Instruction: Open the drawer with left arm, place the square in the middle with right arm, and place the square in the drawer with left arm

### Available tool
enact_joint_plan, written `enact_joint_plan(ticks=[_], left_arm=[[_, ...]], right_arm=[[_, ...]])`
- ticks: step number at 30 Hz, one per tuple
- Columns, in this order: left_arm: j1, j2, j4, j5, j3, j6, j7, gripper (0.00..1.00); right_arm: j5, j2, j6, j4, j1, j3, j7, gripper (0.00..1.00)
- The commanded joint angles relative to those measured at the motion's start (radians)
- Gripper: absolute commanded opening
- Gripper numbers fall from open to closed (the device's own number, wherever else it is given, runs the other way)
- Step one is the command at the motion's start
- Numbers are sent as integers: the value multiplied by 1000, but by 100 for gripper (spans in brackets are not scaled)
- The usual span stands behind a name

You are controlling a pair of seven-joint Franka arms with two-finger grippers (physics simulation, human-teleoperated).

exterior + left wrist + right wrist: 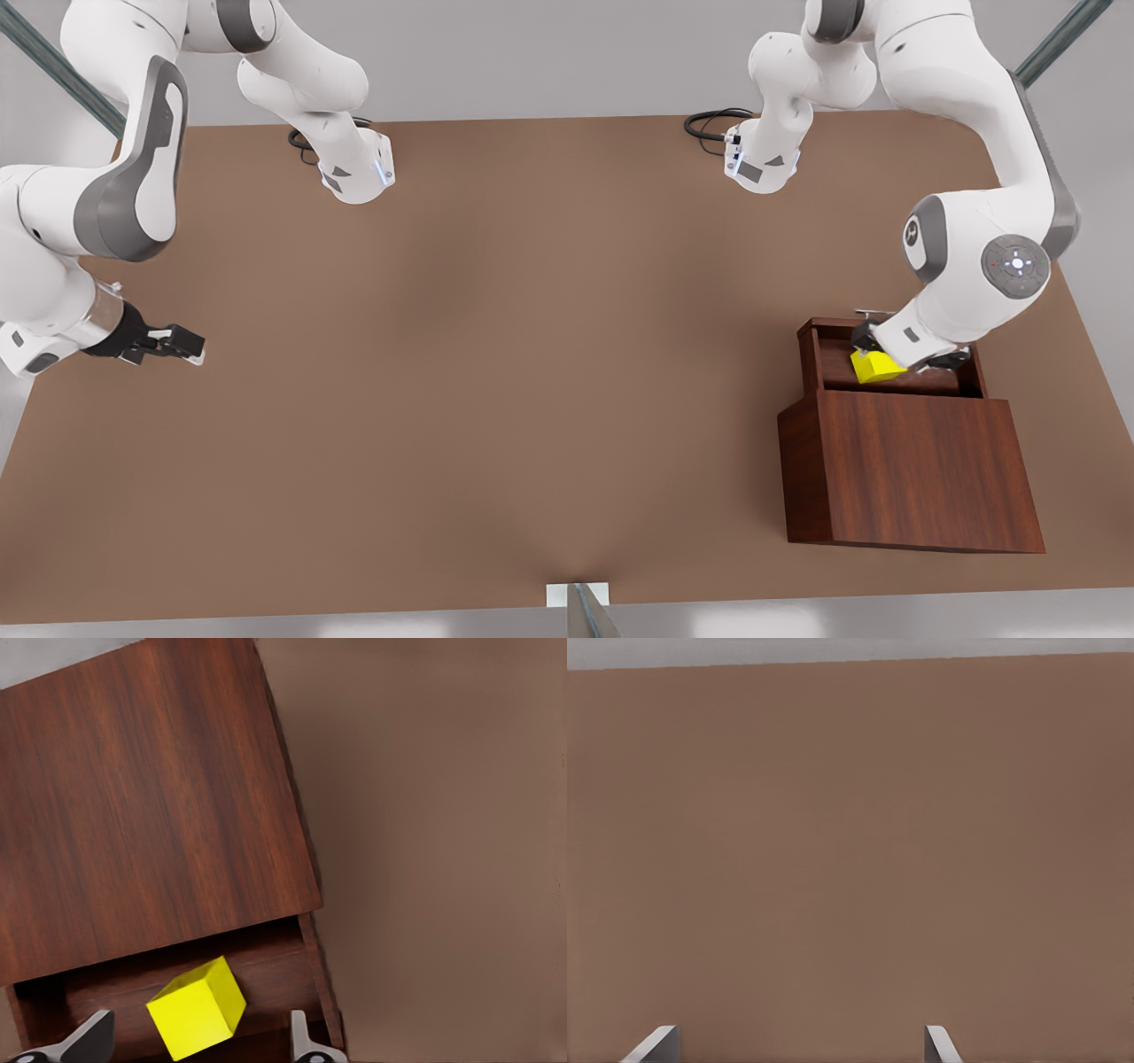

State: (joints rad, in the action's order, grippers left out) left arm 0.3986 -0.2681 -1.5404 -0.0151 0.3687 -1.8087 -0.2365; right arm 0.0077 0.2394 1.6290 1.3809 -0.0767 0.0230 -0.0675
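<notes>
The square [875,367] sat tilted inside the drawer [890,354], which stood pulled out from the wooden box [912,470] on the side away from the box's front face. The left gripper [899,354] was directly over the drawer, and in the left wrist view the square [197,1008] lay between its two fingertips [89,1038] with clear gaps on both sides, so the fingers were apart and not clamped on it. Whether the square was resting on the drawer floor or falling toward it could not be told; its corner-down attitude suggested it was not lying flat. Judged from this layout, the step in hand was the final placement of the square into the drawer, and it appeared nearly done. To finish it well, the left gripper should be kept spread and lifted straight up from the drawer, so that neither finger clips the tilted square or the drawer walls. Sideways motion should wait until the fingertips are above the drawer rim and the silver handle [873,312], which lay just beside the wrist. The right gripper [177,344] waited well apart from the box, over the bare tabletop [532,354], its fingers [656,1043] also held apart with nothing between them.
</notes>
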Motion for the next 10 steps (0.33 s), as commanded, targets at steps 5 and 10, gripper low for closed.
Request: enact_joint_plan(ticks=[5, 10], left_arm=[[-244, 69, 77, 49, -306, 17, 152, 100], [-293, 79, 83, 76, -366, 19, 158, 100]], right_arm=[[0, 0, 0, 0, 0, 0, 1, 100], [0, 3, 2, -6, 0, 0, 2, 100]])
